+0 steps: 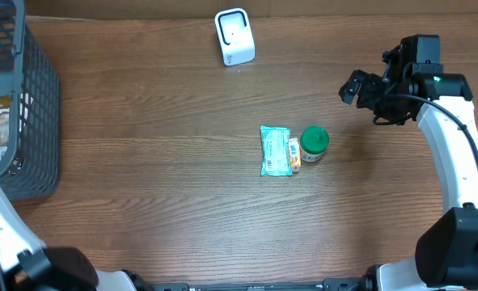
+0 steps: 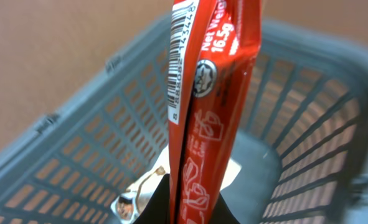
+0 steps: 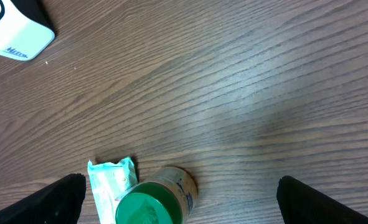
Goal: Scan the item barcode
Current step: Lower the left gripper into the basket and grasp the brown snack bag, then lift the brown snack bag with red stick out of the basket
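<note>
In the left wrist view my left gripper (image 2: 193, 210) is shut on the lower end of a red snack packet (image 2: 212, 93). The packet stands upright above the grey basket (image 2: 78, 155), and its barcode (image 2: 179, 56) runs along the left edge. The white scanner (image 1: 234, 36) stands at the table's far middle, also in the right wrist view as the scanner (image 3: 15, 31). My right gripper (image 1: 368, 90) hangs open at the right, above the wood. Between its spread fingers (image 3: 62, 199) I see a green-lidded jar (image 3: 152, 202).
A teal packet (image 1: 275, 151), a small orange item (image 1: 294, 153) and the green-lidded jar (image 1: 314, 144) lie together mid-table. The grey basket (image 1: 36, 121) fills the left edge and holds a pale packet (image 2: 137, 196).
</note>
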{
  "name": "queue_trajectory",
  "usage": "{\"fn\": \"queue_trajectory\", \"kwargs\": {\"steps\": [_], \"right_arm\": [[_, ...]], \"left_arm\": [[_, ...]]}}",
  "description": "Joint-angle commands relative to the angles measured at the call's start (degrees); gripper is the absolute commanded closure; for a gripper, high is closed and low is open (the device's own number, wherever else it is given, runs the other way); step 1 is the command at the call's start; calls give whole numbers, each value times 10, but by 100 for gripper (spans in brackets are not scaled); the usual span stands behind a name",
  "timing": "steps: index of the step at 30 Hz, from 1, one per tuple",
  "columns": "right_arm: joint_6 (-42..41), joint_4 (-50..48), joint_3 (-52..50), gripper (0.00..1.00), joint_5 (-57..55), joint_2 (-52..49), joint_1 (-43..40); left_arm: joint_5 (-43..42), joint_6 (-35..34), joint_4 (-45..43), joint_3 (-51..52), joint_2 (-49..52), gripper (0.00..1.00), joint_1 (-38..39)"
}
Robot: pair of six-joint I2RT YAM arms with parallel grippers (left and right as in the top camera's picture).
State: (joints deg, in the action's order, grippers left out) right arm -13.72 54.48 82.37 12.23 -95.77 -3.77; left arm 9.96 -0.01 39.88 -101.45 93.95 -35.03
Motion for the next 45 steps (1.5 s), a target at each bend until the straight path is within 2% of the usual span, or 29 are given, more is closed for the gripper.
{"fn": "queue_trajectory", "kwargs": {"steps": [1, 6, 14, 18, 25, 26, 28, 31, 32, 33, 38, 41, 45], "right_arm": [[-2, -3, 5, 0, 5, 5, -4], [-2, -3, 5, 0, 5, 5, -4], [-2, -3, 5, 0, 5, 5, -4], [-2, -3, 5, 0, 5, 5, -4], [-2, -3, 5, 0, 5, 5, -4], [-2, -3, 5, 0, 5, 5, -4], [-2, -3, 5, 0, 5, 5, -4], [-2, -3, 5, 0, 5, 5, -4], [-2, -3, 5, 0, 5, 5, -4], [-2, -3, 5, 0, 5, 5, -4], [-2, -3, 5, 0, 5, 5, -4], [-2, -3, 5, 0, 5, 5, -4], [-2, -3, 5, 0, 5, 5, -4]], "left_arm": [[10, 36, 11, 4, 53, 96, -3], [10, 90, 16, 5, 125, 96, -4], [9, 108, 13, 5, 232, 96, -34], [-30, 147, 4, 5, 279, 96, -57], [-56, 190, -20, 5, 329, 91, -71], [-65, 195, -21, 5, 331, 88, -71], [-71, 197, -25, 5, 330, 73, -71], [-70, 197, -27, 4, 330, 62, -71], [-70, 197, -26, 4, 330, 50, -72], [-70, 197, -27, 4, 330, 43, -72], [-70, 195, -26, 0, 317, 31, -72], [-70, 186, -28, -7, 296, 17, -72], [-81, 176, -31, -7, 281, 10, -72]]}}
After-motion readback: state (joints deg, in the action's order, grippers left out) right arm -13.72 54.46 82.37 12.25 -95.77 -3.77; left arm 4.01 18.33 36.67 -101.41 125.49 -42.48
